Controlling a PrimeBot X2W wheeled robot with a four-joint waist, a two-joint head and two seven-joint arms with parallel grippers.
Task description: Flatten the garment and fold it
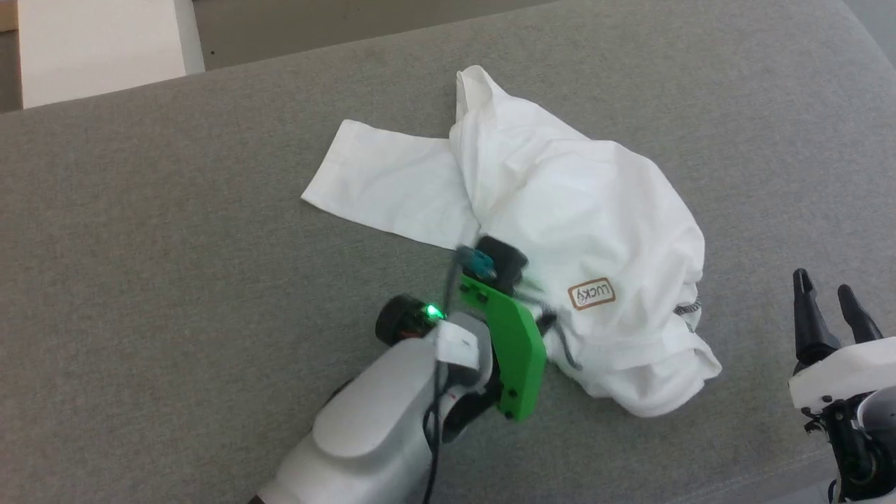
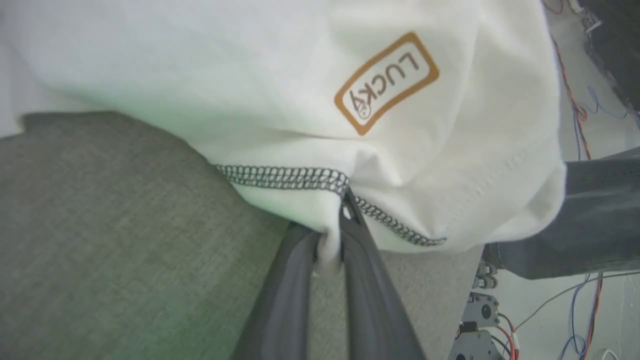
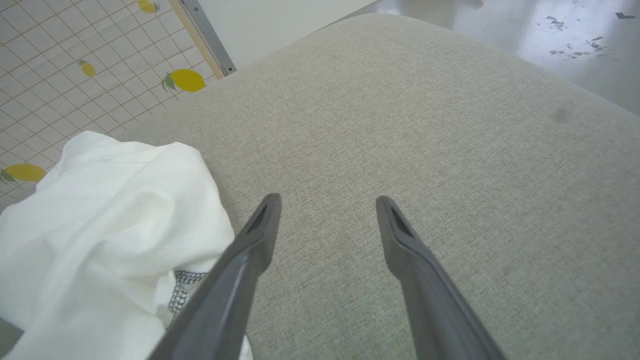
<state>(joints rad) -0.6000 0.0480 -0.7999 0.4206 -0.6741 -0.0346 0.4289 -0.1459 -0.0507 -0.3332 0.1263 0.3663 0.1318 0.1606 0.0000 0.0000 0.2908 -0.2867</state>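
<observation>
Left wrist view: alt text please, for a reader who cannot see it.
The left gripper has its two dark fingers shut on the stitched hem of the crumpled white garment, lying on a grey fabric surface. A tan-framed LUCKY label shows above the pinch.

Grey arm (image 1: 364,420), green bracket (image 1: 514,343), dark fingers (image 1: 808,318)

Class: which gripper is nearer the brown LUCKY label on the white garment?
Left. The left gripper pinches the stitched hem of the garment close by the LUCKY label; the right gripper stands open over the grey surface, apart from the garment.
</observation>
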